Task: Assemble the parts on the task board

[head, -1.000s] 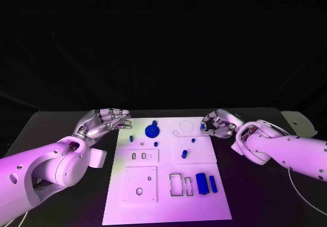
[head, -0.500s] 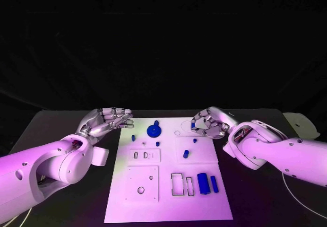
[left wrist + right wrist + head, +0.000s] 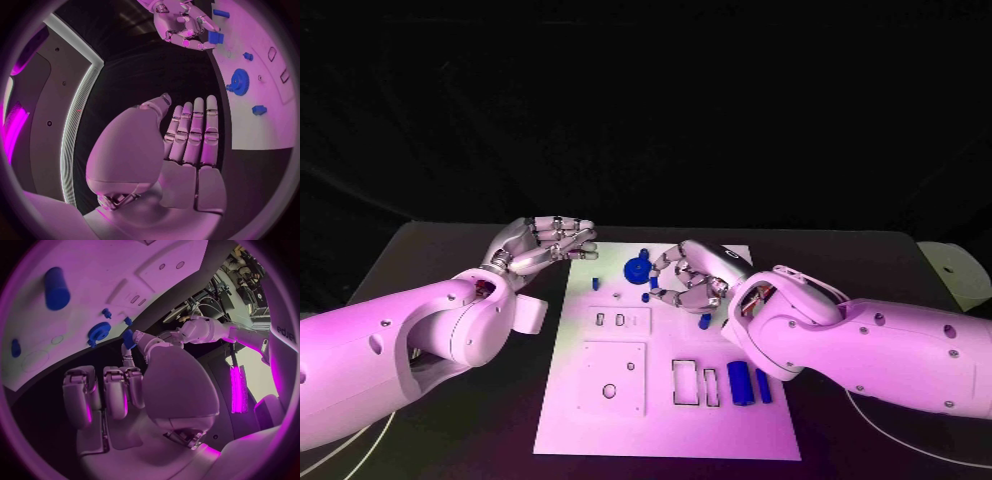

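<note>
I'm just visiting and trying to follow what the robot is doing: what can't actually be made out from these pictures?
- Head view: the right hand covers part of the task board; whatever lies beneath it is hidden.
- Right wrist view: a small blue part sits at the fingertips; its shape is too small to tell.
- Head view: the left hand hovers off the board's edge with its palm turned away.

The scene is seen from above in the head view, looking down across the task board [image 3: 668, 400] and both arms. The left wrist view is taken from close behind the left hand [image 3: 187, 145], facing the board's edge. The right wrist view is taken behind the right hand [image 3: 119, 395]. The blue gear [image 3: 636, 270] is shared by all three.
</note>
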